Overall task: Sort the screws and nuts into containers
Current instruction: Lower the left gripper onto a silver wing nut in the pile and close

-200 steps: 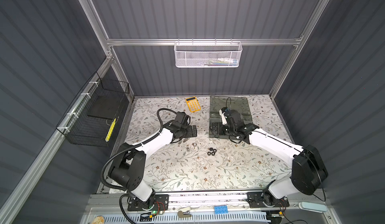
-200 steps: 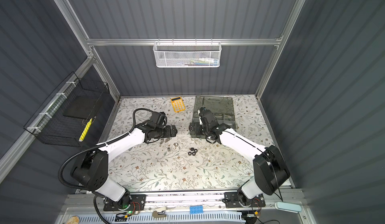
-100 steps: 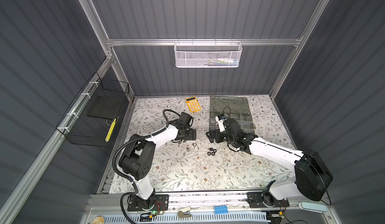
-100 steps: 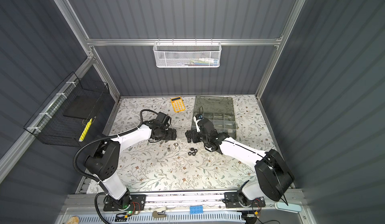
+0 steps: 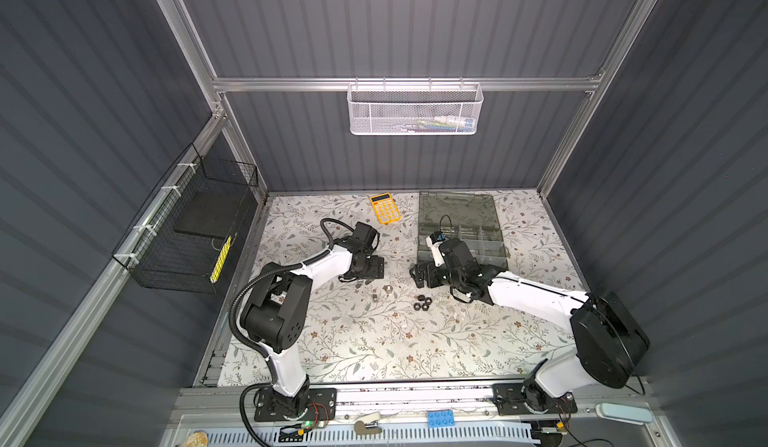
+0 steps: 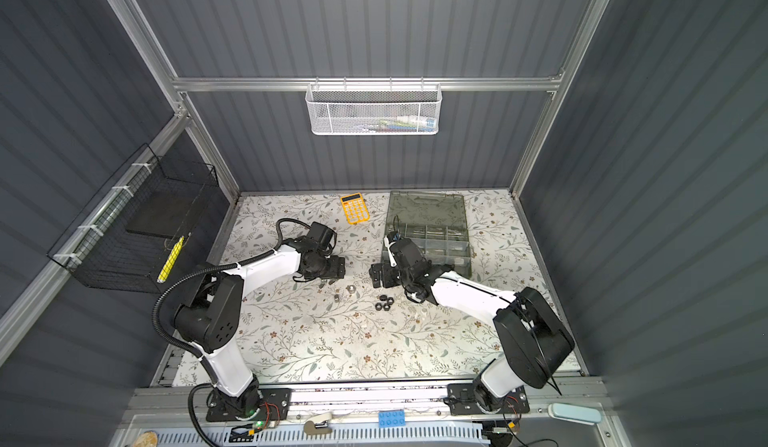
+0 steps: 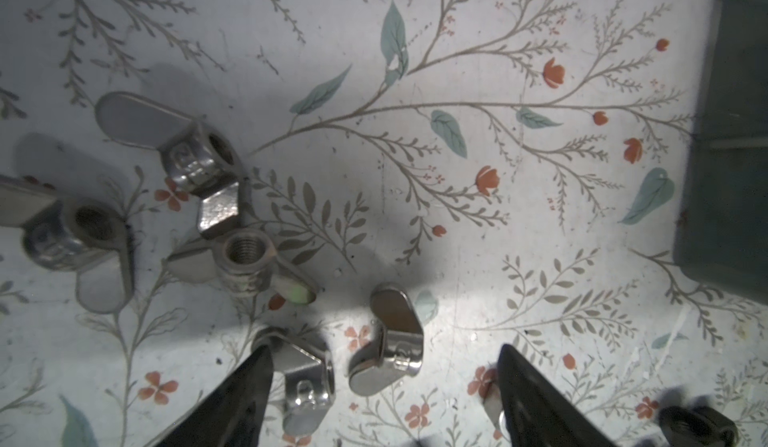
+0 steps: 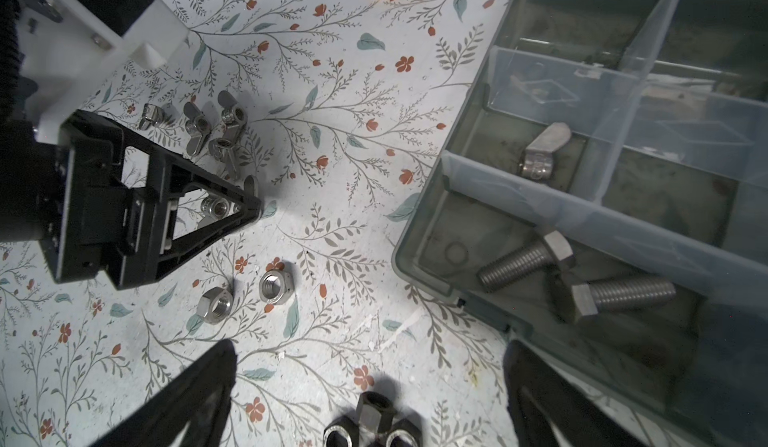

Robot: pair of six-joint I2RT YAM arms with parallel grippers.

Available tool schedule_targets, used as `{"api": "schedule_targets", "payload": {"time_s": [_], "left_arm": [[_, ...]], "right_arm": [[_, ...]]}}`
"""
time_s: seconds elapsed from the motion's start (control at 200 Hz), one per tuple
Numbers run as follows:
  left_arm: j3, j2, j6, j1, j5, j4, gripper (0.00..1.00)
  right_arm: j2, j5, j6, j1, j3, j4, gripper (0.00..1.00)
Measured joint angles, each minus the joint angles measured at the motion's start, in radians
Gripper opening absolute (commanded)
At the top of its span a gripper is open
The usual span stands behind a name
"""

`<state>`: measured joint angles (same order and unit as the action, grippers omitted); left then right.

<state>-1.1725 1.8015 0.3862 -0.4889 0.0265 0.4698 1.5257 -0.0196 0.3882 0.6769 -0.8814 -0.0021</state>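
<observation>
Several silver winged nuts (image 7: 195, 162) lie on the floral mat. My left gripper (image 7: 385, 347) is open low over them, with two winged nuts (image 7: 386, 349) between its fingers and one finger (image 7: 249, 382) touching the nearer nut. Two silver hex nuts (image 8: 276, 286) lie beside it. My right gripper (image 8: 370, 343) is open and empty above four black nuts (image 8: 374, 420). The smoky grey organizer (image 5: 459, 216) stands open; one of its containers holds two silver screws (image 8: 523, 262), another a winged nut (image 8: 540, 154). Both top views show the grippers (image 5: 365, 274) (image 6: 378, 278) close together.
An orange calculator (image 5: 385, 208) lies at the back of the mat, left of the organizer. A white mesh basket (image 5: 413, 110) hangs on the back wall and a black wire basket (image 5: 187, 233) on the left wall.
My right gripper has come off the organizer's edge and forward over the mat to the black nuts. The left arm has swung its elbow in and its jaws have narrowed slightly over the winged nuts.
</observation>
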Motion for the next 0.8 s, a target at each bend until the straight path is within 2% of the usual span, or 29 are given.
{"api": "schedule_targets", "payload": {"time_s": [0.155, 0.505, 0.8], "left_arm": [[0.000, 0.019, -0.003, 0.004, -0.011, -0.002, 0.74], [0.000, 0.009, -0.002, 0.003, -0.014, -0.004, 0.70], [0.000, -0.029, 0.010, -0.046, 0.008, -0.006, 0.65]], "right_arm": [[0.002, -0.004, 0.005, 0.000, -0.002, 0.001, 0.99], [0.020, -0.011, 0.012, 0.000, -0.008, 0.000, 0.99], [0.021, -0.011, 0.015, 0.000, -0.018, -0.006, 0.99]]}}
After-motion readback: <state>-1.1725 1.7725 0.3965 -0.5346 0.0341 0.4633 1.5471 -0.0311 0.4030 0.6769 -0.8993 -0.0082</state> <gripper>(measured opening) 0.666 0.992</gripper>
